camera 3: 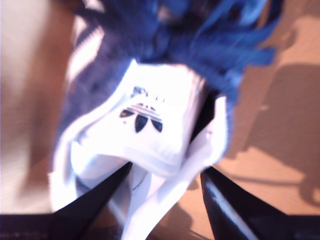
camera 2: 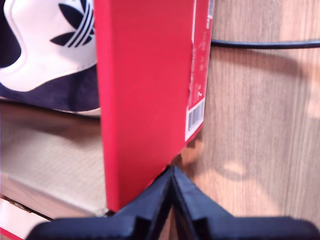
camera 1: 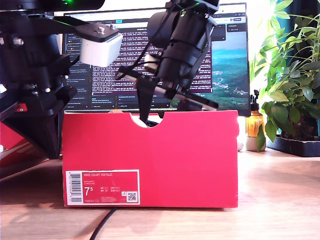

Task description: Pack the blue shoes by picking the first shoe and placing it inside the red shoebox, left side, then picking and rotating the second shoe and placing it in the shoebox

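Blue shoe [camera 3: 145, 125]: grasped at the tongue by my second pincer [camera 3: 165, 185]; best lowered level into red shoebox [camera 1: 190, 160]. First pincer [camera 2: 172, 200] clenched, empty.

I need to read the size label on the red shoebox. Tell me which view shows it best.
The exterior view: the label on the red shoebox faces the camera. The first wrist view shows it edge-on; the second wrist view shows none.

monitor [camera 1: 227, 60] lit behind, leafy plant [camera 1: 290, 75] at exterior view's right, amber bottle [camera 1: 254, 122] beside it, black cable [camera 1: 102, 225] across wooden tabletop [camera 1: 280, 200]
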Tool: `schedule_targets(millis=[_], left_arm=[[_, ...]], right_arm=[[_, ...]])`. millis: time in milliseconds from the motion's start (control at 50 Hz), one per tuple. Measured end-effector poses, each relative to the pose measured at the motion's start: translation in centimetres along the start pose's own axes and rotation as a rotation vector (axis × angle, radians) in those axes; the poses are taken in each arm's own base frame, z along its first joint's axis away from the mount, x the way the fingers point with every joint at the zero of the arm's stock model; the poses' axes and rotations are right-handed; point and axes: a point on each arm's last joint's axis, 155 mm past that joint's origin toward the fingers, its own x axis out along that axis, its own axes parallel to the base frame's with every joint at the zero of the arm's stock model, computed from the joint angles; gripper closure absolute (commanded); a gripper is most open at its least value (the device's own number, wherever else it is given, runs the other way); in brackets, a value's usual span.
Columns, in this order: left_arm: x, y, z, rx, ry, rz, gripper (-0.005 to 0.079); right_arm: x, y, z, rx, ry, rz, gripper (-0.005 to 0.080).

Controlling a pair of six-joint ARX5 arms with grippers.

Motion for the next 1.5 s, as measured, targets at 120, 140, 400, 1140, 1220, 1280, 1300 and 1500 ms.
schedule_targets(millis=[120,140,400,1140,1220,1280,1300,1500], left_arm=[[0.0,0.0,0.0,0.000,0.000,0.000,0.0761],[0.0,0.0,0.0,0.000,0.000,0.000,0.0761],[0.0,0.0,0.0,0.000,0.001,0.000,0.0761],[0.0,-0.1,0.1,-0.001,-0.004,-0.006,0.0761],[0.0,-0.1,0.1,-0.002,-0.004,-0.005,0.0761],[0.0,0.0,0.1,-0.002,-0.005,-0.004,0.0761],[0.0,0.0,0.1,-0.002,-0.004,-0.004,0.0761],[0.1,0.0,0.0,-0.003,-0.001,-0.001,0.0761]], right_arm=[[2.0,-0.1,-0.7,-0.007,0.038,-0.019,0.0647],[2.2,-0.1,-0.8,-0.009,0.041,-0.022,0.0683],[2.4,-0.1,-0.4,-0.014,0.024,-0.025,0.0765],[1.3,-1.1,-0.8,-0.054,0.047,-0.102,0.0765],[1.3,-0.9,-0.8,-0.060,0.045,-0.104,0.0765],[1.3,-0.9,-1.0,-0.063,0.050,-0.109,0.0765],[1.3,-0.8,-1.1,-0.065,0.053,-0.109,0.0765],[1.0,-0.9,-1.7,-0.074,0.077,-0.121,0.0765]])
